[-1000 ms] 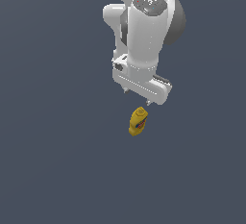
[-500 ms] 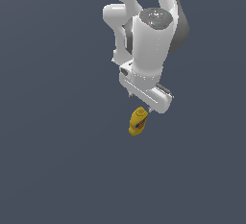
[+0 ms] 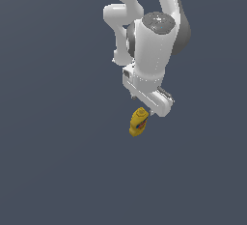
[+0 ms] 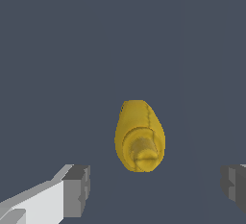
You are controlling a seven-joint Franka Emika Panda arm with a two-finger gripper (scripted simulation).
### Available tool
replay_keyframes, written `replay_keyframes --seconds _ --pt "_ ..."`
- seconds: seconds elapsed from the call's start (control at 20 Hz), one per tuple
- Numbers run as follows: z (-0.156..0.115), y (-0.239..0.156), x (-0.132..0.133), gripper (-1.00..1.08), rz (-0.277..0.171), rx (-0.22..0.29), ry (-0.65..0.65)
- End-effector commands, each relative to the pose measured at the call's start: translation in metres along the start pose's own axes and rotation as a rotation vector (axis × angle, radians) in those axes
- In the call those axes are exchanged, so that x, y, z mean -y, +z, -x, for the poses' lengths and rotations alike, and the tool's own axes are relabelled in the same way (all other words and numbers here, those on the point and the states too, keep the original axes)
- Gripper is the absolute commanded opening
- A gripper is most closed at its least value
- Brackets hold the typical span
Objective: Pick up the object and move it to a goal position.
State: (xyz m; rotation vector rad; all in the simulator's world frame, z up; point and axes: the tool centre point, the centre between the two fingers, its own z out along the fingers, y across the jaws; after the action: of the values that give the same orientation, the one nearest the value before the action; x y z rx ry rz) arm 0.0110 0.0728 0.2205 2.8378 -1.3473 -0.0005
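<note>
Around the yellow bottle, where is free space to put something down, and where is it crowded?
The grey floor is bare on every side of the yellow bottle in the exterior view. Only the spot right at the bottle is crowded: the open gripper hangs above it, fingers apart on either side.

A flat, dark slate-blue surface (image 3: 58, 171) is filling the whole exterior view, with no wall, edge or furniture breaking it. Even, soft light is falling on it. The wrist view is showing that same plain surface (image 4: 57, 50), unmarked.
</note>
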Motion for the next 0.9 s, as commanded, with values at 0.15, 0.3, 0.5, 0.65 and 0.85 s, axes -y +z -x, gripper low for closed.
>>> replay_keyframes --seconds 0.15,0.3,0.5,0.65,0.85 --pt "0.0 0.006 0.0 1.0 0.0 0.0 0.001" --pt "0.0 0.017 0.0 1.0 0.0 0.0 0.002" --pt "0.001 0.038 -0.001 1.0 0.0 0.0 0.003" --pt "0.001 0.047 -0.001 1.0 0.0 0.0 0.004" --pt "0.0 0.05 0.0 1.0 0.0 0.0 0.004"
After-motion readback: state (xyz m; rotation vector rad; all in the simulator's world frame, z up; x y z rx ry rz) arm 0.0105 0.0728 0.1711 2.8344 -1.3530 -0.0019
